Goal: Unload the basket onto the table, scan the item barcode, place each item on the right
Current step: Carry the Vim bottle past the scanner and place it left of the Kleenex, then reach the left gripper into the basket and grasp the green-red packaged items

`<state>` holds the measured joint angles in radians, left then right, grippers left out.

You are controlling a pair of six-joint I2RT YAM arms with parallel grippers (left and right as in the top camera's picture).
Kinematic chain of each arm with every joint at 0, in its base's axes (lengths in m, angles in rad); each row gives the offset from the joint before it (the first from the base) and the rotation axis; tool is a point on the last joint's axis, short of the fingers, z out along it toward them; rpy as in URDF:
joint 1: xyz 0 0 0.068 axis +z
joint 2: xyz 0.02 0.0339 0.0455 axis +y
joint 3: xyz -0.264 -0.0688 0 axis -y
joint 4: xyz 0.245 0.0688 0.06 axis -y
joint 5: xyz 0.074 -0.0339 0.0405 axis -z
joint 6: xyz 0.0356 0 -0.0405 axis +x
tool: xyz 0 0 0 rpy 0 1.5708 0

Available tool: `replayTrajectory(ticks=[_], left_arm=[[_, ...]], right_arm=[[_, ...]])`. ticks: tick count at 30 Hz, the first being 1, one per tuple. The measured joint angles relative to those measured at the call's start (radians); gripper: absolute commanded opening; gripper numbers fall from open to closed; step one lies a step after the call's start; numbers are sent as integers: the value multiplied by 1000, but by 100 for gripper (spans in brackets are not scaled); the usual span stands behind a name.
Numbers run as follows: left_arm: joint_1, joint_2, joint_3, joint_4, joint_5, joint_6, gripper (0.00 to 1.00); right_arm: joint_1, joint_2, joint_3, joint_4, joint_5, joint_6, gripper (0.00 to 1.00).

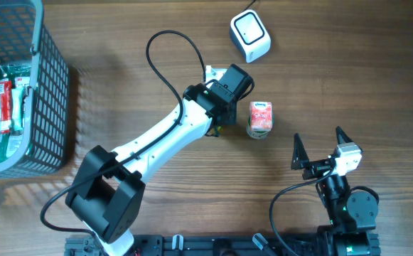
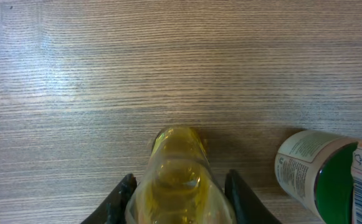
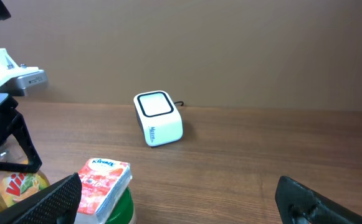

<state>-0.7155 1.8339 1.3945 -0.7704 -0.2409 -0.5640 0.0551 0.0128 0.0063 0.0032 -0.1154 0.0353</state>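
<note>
At mid-desk (image 1: pixel 121 85), the left hand (image 2: pixel 181 182) is opening around a yellow drink bottle (image 2: pixel 176 155), just beside a tissue pack (image 1: pixel 261 114). The barcode scanner (image 1: pixel 249 35) stands apart, not yet reached. The right hand (image 1: pixel 318 135) is released and empty. Judgement: item being released, not taken to the scanner.

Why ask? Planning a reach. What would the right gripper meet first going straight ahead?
Probably the scanner, just left of centre ahead; the right gripper might slip just past it. Depth unclear.
</note>
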Motion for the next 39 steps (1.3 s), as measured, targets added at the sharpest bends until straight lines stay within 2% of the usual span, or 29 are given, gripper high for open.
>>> replayTrajectory(ticks=[1, 2, 4, 5, 18, 26, 29, 33, 39], left_arm=[[0, 0, 0, -2, -1, -2, 49], [0, 0, 0, -4, -2, -5, 69], [0, 0, 0, -8, -2, -5, 96], [0, 0, 0, -10, -2, -6, 100], [0, -30, 0, -15, -2, 37, 100], [92, -227, 96, -15, -10, 101, 98], [160, -297, 142, -14, -17, 151, 100], [312, -386, 205, -6, -46, 357, 100], [691, -489, 250, 97, -159, 616, 100]], right_arm=[[0, 0, 0, 0, 0, 0, 100], [0, 0, 0, 0, 0, 0, 100], [0, 0, 0, 0, 0, 0, 100], [0, 0, 0, 0, 0, 0, 100], [0, 0, 0, 0, 0, 0, 100], [0, 0, 0, 0, 0, 0, 100], [0, 0, 0, 0, 0, 0, 100], [0, 0, 0, 0, 0, 0, 100], [0, 0, 0, 0, 0, 0, 100]])
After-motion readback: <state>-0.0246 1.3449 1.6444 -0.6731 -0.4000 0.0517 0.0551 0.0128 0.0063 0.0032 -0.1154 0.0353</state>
